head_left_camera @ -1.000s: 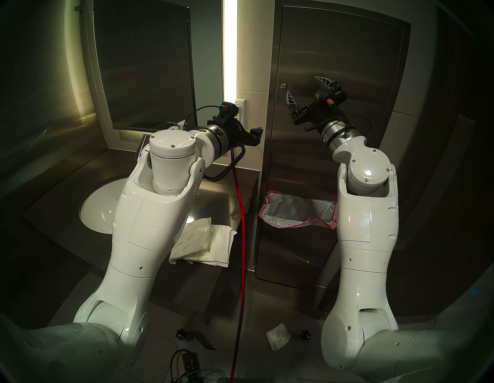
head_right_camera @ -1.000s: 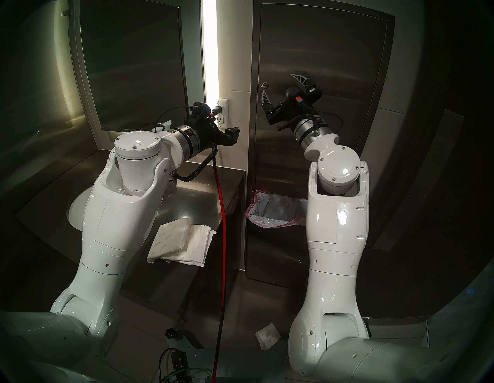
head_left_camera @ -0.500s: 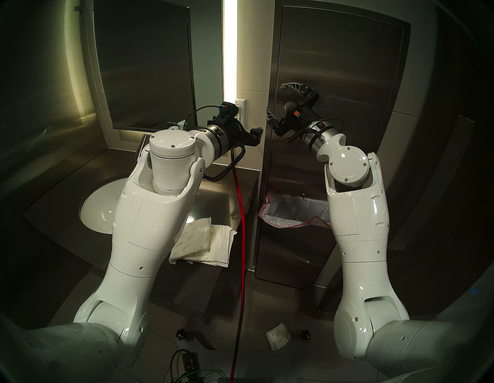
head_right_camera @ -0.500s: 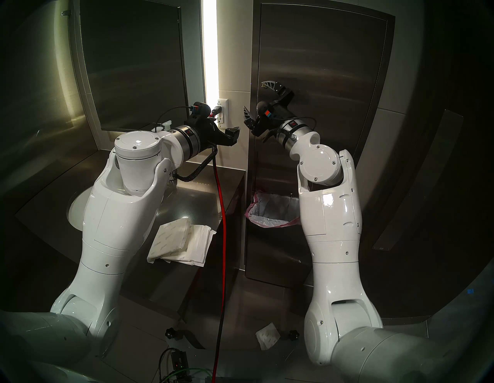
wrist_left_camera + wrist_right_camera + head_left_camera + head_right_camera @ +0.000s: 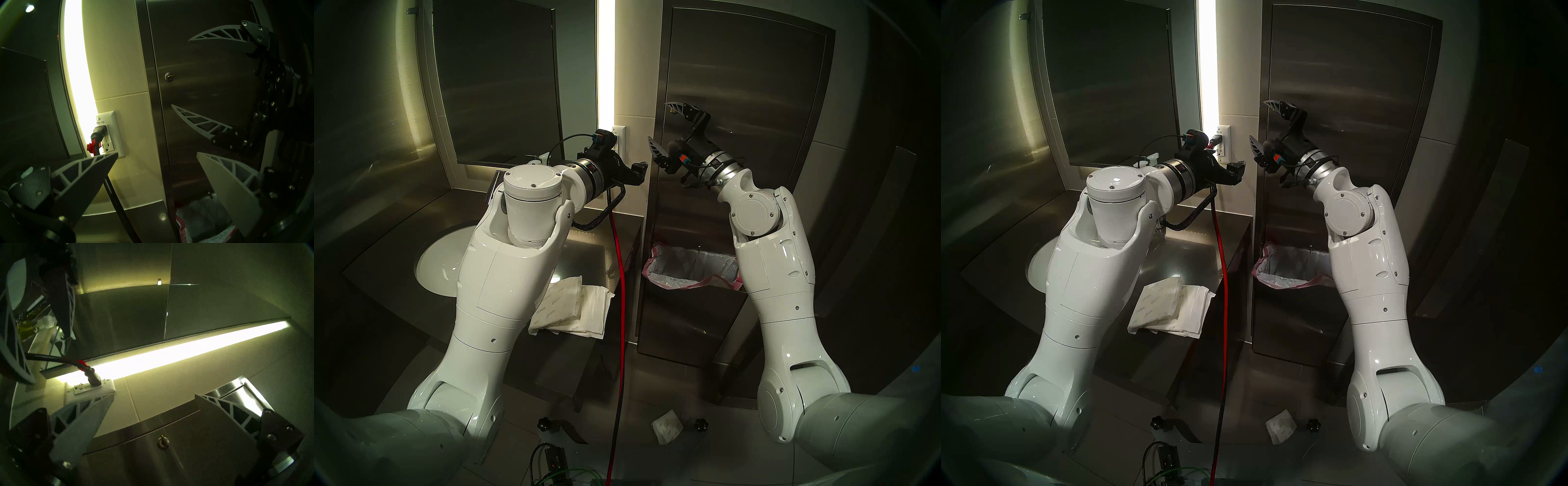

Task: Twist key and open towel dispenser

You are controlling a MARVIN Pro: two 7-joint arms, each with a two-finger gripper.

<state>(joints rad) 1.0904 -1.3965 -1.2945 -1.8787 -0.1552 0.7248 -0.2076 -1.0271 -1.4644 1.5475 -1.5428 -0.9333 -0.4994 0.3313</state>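
The towel dispenser [image 5: 738, 68] is a tall brushed-steel wall cabinet with its door closed; it also shows in the right head view [image 5: 1348, 68]. The tiny brass key [image 5: 170, 75] sticks out of a small round silver lock [image 5: 168, 77] near the door's left edge. It also shows in the right wrist view [image 5: 162, 441]. My right gripper [image 5: 658, 120] is open. One finger is above the lock and one below it, and neither touches the key [image 5: 180, 73]. My left gripper [image 5: 157, 153] is open and empty, left of the cabinet by the wall outlet.
A waste bin with a pink-edged liner [image 5: 690, 271] sits under the door. Folded paper towels [image 5: 572, 309] lie on the counter beside a white sink [image 5: 436, 268]. A red-and-black cable [image 5: 619, 288] hangs from the outlet [image 5: 108, 135]. A dark mirror [image 5: 497, 85] is at the left.
My right arm swung left and its wrist turned. The open fingers went from right of the lock to one above and one below it. The left arm has not moved.
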